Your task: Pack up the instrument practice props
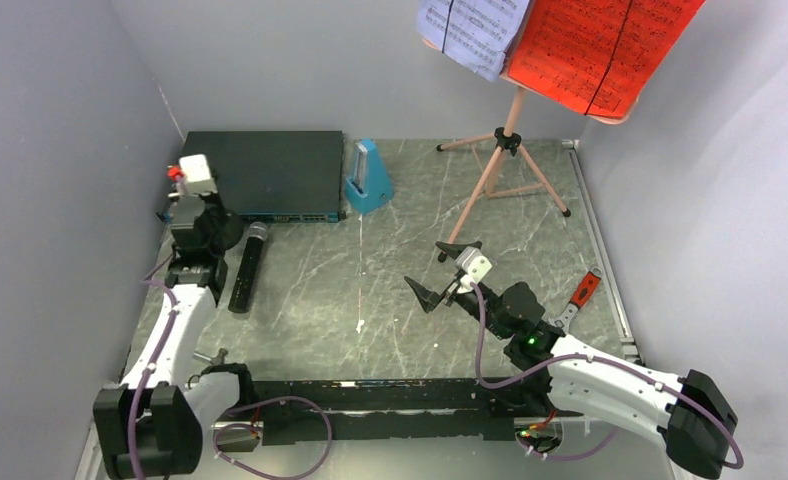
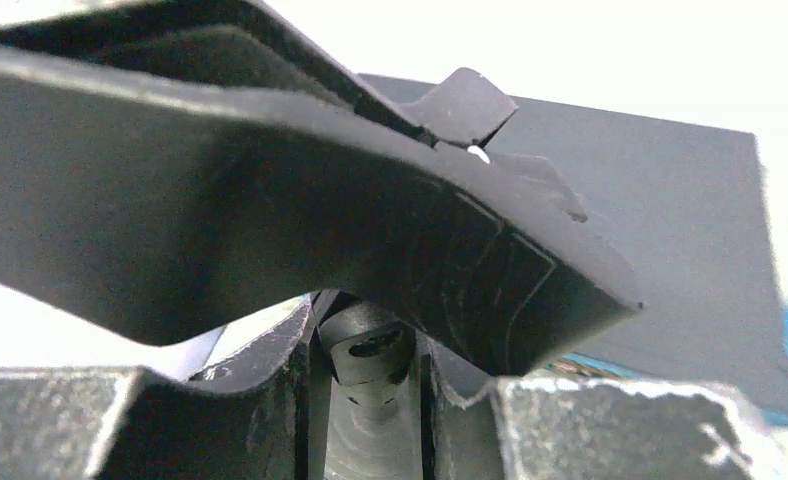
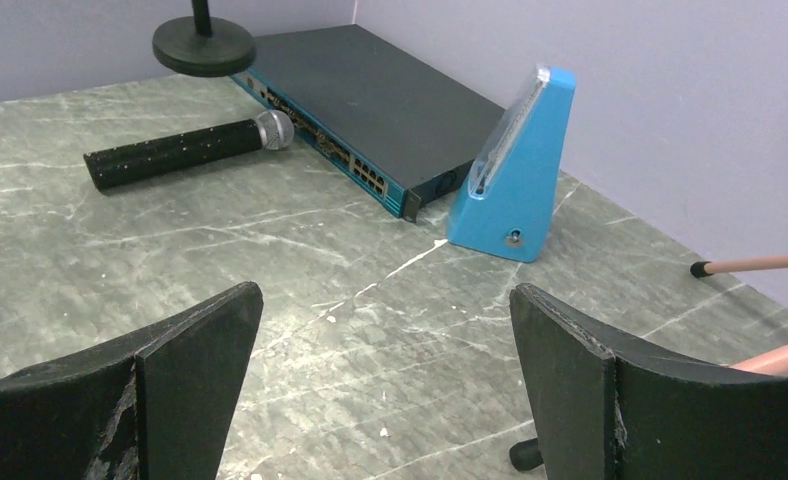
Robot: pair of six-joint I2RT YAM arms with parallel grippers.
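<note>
Metronome (image 1: 368, 180) is standing at upper centre, just beside the box (image 1: 270, 172). Judged light, rigid, slick and tapering: gripping low near the base is looking safest. Right pincer (image 1: 436, 272) is hanging spread; left pincer (image 2: 478, 150) is nearly closed.

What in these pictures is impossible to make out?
Left hand: left wrist view, a blurred black shape fills the picture; what it grips is unclear.
Music sheets: top view, cut off by the upper edge, notes too small to read.
Microphone stand: right wrist view, pole cut off by the upper edge.
Red-handled tool: top view, partly behind the right arm.
</note>
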